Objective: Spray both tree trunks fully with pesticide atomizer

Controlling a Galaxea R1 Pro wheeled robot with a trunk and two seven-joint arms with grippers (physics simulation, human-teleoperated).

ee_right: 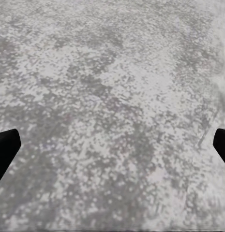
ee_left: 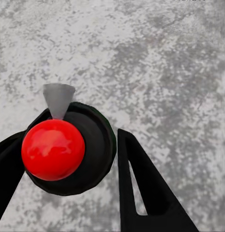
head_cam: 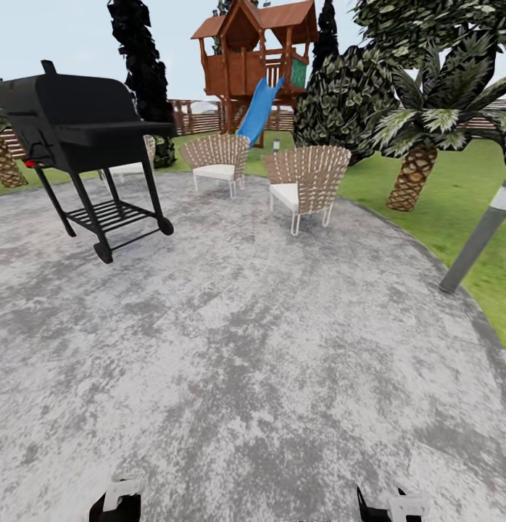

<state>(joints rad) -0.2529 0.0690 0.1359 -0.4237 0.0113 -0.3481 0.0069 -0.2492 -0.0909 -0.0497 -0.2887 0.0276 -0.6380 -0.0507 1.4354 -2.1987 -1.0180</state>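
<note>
- Head view: I'm looking over a round grey mottled patio [head_cam: 231, 348], with green lawn [head_cam: 456, 217] curving round its far and right edges.
- At the left of the patio stands a black barbecue grill [head_cam: 79, 123] on a wheeled frame. Beyond the middle sit two wicker chairs with white cushions, one nearer [head_cam: 305, 185] and one farther back [head_cam: 217, 161].
- Behind them is a red-brown wooden playhouse [head_cam: 253, 43] with a blue slide [head_cam: 259, 109]; a slatted fence [head_cam: 198, 116] runs along the back.
- A low palm-like plant [head_cam: 420, 138] grows on the grass at the right, and a grey post lamp [head_cam: 479, 235] leans at the patio's right edge. A narrow dark cypress-like tree [head_cam: 140, 58] stands behind the grill.
- The tops of my left gripper [head_cam: 117, 504] and right gripper [head_cam: 392, 506] just show at the bottom edge of this view.
- Left wrist view: my left jaws are closed around the pesticide atomizer [ee_left: 76, 150], seen end-on as a dark round body with a red ball and a pale grey cone on it; it is held above the patio, a black finger [ee_left: 141, 188] against each side.
- Right wrist view: my right jaws are spread wide and hold nothing; just the black fingertips [ee_right: 5, 147] show at the two sides, with grey patio between them.
</note>
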